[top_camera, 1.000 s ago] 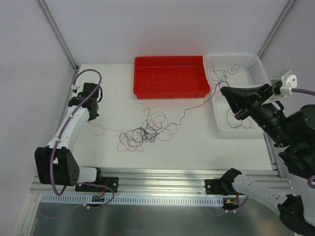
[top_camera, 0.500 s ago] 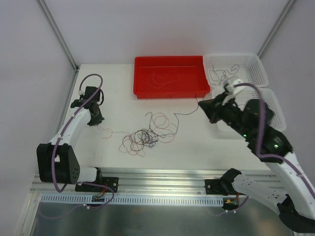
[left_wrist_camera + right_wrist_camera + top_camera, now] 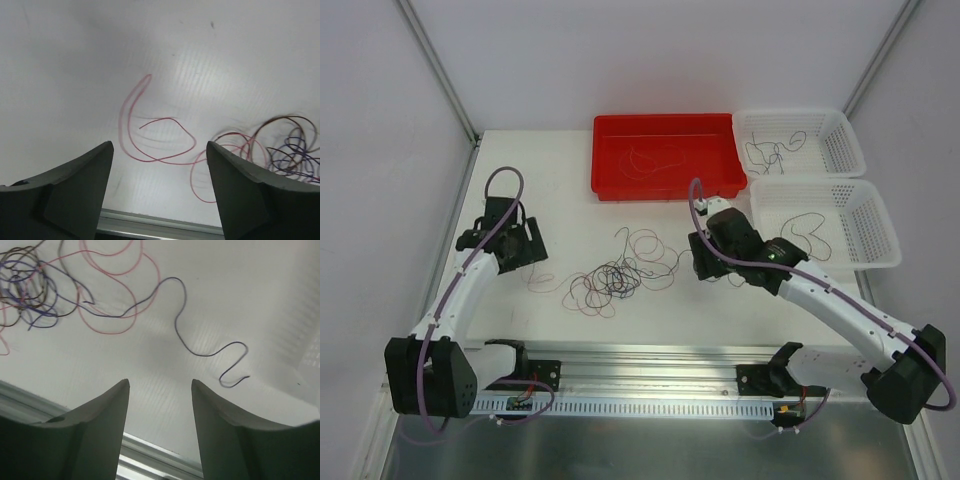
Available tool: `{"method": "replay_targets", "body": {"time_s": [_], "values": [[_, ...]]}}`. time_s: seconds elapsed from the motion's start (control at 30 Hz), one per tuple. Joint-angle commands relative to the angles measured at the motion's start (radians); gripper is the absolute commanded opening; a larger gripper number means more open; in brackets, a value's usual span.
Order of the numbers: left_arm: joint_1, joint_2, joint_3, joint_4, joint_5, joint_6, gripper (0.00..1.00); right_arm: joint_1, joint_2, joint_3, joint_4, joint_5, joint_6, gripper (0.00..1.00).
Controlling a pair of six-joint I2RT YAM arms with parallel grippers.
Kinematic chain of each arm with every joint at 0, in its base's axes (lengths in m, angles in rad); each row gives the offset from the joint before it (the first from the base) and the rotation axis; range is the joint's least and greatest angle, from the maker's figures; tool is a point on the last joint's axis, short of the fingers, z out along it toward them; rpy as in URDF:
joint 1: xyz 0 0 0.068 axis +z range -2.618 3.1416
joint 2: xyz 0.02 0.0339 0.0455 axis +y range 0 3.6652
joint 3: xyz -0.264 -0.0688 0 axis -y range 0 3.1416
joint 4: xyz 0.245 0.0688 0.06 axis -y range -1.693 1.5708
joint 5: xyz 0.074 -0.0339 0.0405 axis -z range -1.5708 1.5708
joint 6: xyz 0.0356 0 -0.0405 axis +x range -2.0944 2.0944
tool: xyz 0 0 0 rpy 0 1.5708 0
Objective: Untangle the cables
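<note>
The cables (image 3: pixel 614 276) lie as a loose knot of thin purple, black and red strands in the middle of the table. My left gripper (image 3: pixel 527 246) hovers just left of the knot, open and empty. In the left wrist view a slack red strand (image 3: pixel 121 117) curls on the table ahead of the left gripper (image 3: pixel 158 145), with the knot (image 3: pixel 290 150) at the right edge. My right gripper (image 3: pixel 706 262) is low to the right of the knot, open and holding nothing. Ahead of the right gripper (image 3: pixel 160 381), a dark purple strand (image 3: pixel 176 322) snakes toward the knot (image 3: pixel 25 280).
A red tray (image 3: pixel 660 187) at the back holds one reddish strand. Two white baskets stand at the right; the far one (image 3: pixel 850 135) and the near one (image 3: pixel 880 225) each hold dark strands. An aluminium rail (image 3: pixel 640 360) runs along the table's near edge.
Both grippers have opened and let go of the strands they were pulling. The right arm swung from over the baskets down to the table's middle. The left gripper moved nearer the knot.
</note>
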Motion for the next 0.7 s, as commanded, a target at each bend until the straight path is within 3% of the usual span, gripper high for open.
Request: {"method": "replay_targets", "body": {"time_s": [0.0,0.03,0.23,0.4,0.67], "values": [[0.006,-0.050,-0.019,0.065,0.139,0.016,0.78,0.063,0.031,0.127,0.062,-0.034,-0.009,0.57],[0.006,-0.061,-0.020,0.085,0.160,0.027,0.86,0.086,0.047,0.139,0.071,-0.044,-0.009,0.57],[-0.011,-0.028,-0.042,0.145,0.385,0.037,0.87,0.140,0.181,0.167,0.241,-0.189,0.040,0.57],[-0.060,0.041,-0.034,0.144,0.436,0.053,0.85,0.194,0.301,0.182,0.373,-0.229,0.085,0.58],[-0.123,0.173,-0.008,0.138,0.385,0.097,0.76,0.240,0.433,0.201,0.446,-0.229,0.111,0.63]]}}
